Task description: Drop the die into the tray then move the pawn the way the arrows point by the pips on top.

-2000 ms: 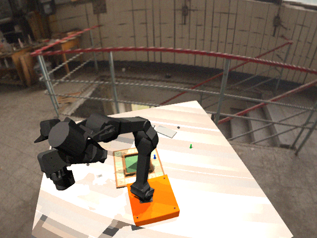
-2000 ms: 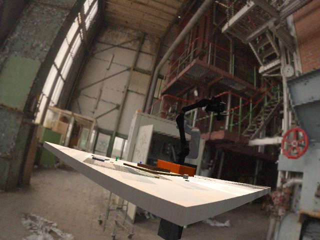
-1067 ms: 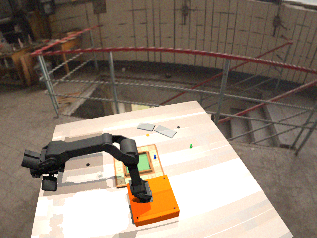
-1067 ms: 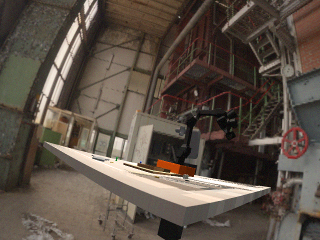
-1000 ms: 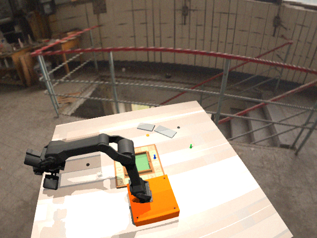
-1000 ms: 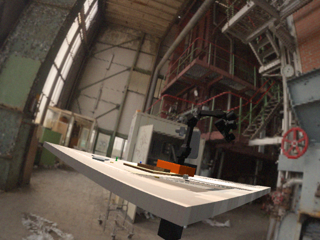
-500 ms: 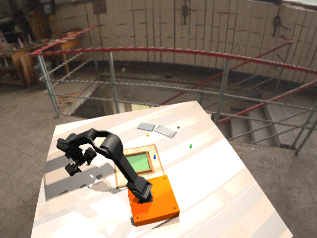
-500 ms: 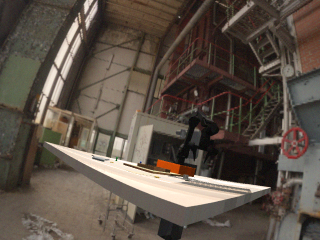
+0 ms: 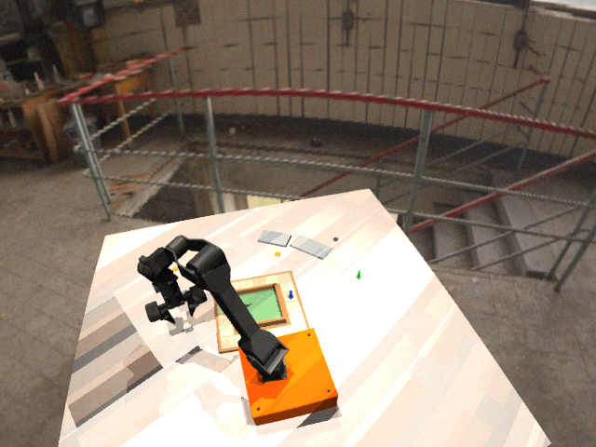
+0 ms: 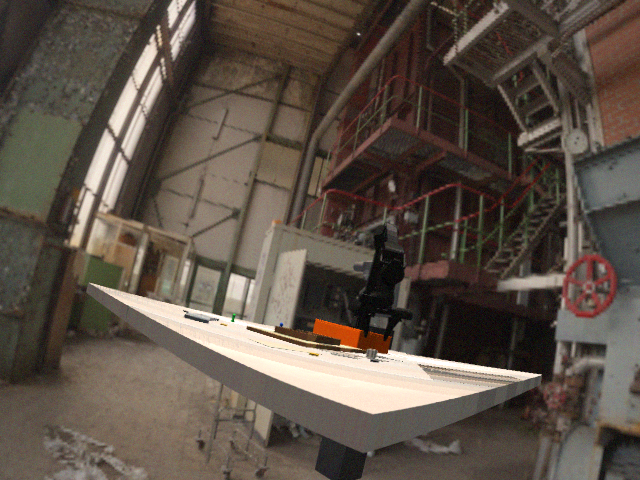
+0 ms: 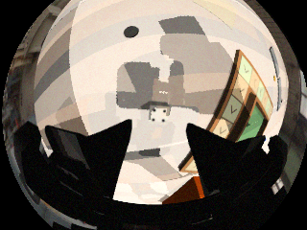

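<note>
A pale die (image 9: 188, 327) (image 10: 371, 354) (image 11: 158, 114) lies on the table left of the board, with several pips on top. My gripper (image 9: 182, 318) (image 10: 376, 337) (image 11: 160, 126) is open and empty above the die, which shows between and just beyond the fingertips in the wrist view. The board (image 9: 296, 311) (image 11: 233, 110) has a ring of squares around the tray (image 9: 282, 307) (image 10: 310, 336), whose floor is green. A blue pawn (image 9: 291, 294) (image 10: 281, 324) stands on the board's right side. My arm hides part of the board in the top view.
A green pawn (image 9: 358, 275) (image 10: 233, 317) stands on the table right of the board. Two grey plates (image 9: 275, 237) (image 9: 310, 247), an orange disc (image 9: 277, 253) (image 9: 175, 269) and a dark disc (image 9: 335, 238) lie behind it. Another dark disc (image 11: 130, 32) lies beyond the die. The orange base (image 9: 307, 375) adjoins the board.
</note>
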Controlling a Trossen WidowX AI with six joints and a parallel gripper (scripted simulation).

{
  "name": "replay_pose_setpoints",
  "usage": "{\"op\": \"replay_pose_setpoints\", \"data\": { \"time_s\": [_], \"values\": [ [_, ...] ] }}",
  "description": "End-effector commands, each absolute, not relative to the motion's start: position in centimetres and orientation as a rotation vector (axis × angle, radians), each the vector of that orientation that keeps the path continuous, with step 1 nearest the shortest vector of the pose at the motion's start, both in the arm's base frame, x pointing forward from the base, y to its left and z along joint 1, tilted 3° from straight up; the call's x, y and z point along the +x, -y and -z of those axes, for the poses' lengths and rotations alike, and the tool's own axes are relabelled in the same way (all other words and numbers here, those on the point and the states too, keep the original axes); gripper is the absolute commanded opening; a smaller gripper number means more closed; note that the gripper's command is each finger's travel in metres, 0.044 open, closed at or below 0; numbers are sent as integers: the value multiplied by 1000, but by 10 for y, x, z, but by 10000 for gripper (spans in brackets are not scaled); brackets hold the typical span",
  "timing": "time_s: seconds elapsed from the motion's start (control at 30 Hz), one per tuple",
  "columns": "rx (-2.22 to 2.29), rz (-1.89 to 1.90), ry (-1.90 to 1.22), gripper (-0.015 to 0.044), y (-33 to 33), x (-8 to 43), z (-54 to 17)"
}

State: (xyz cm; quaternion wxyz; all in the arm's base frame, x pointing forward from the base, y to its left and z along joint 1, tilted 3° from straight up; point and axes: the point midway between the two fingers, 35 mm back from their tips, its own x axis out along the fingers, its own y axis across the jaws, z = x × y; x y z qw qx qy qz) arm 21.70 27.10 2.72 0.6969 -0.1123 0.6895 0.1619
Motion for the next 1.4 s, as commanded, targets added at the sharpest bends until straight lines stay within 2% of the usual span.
{"op": "replay_pose_setpoints", "data": {
  "time_s": [0.0,0.83,1.03,1.3,1.37],
  "values": [
    [-241,-352,-1550,275,-270,216,-13],
    [-241,-352,-1550,275,-273,216,19],
    [-241,-352,-1550,118,-273,216,19],
    [-241,-352,-1550,64,-273,216,19],
    [-239,-351,-1547,12,-273,216,19]
  ]
}}
